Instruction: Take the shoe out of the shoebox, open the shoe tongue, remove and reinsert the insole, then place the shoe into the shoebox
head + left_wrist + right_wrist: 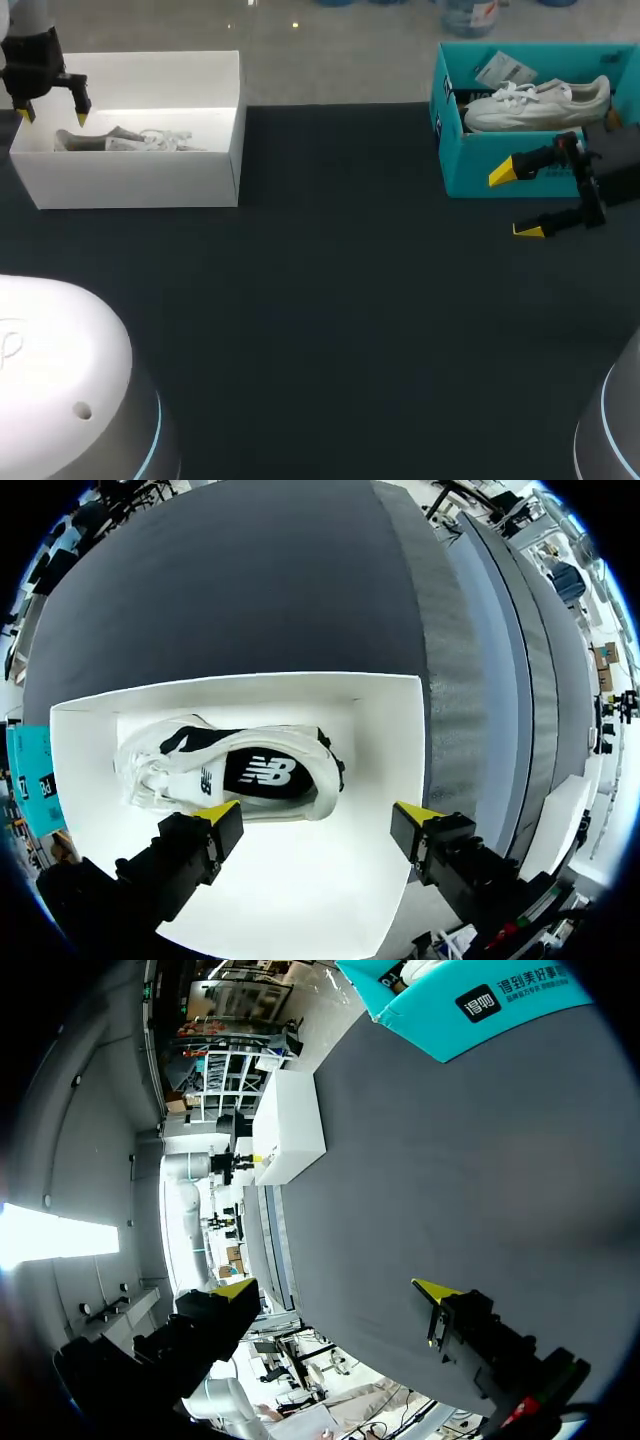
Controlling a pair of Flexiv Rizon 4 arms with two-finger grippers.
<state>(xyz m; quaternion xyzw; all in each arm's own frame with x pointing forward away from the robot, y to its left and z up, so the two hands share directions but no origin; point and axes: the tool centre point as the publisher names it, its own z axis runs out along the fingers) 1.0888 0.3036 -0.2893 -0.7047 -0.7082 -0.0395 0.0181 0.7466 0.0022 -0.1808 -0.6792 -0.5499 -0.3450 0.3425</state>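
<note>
A white shoe (125,139) with a dark insole sits upright in the white shoebox (140,180) at the table's far left. My left gripper (53,115) hangs above the box's left end, open and holding nothing. Seen from the left wrist, the shoe (240,772) rests on the floor of the white box (330,900), just ahead of the open left gripper (318,815) and apart from its fingers. My right gripper (515,203) stands open and empty in front of a teal box (470,170). The right wrist view shows the right gripper (337,1288) over bare table.
The teal box at the far right holds another white shoe (535,103) and a paper tag. From the right wrist, the teal box (470,1000) and the white shoebox (288,1125) show across the dark table (330,300).
</note>
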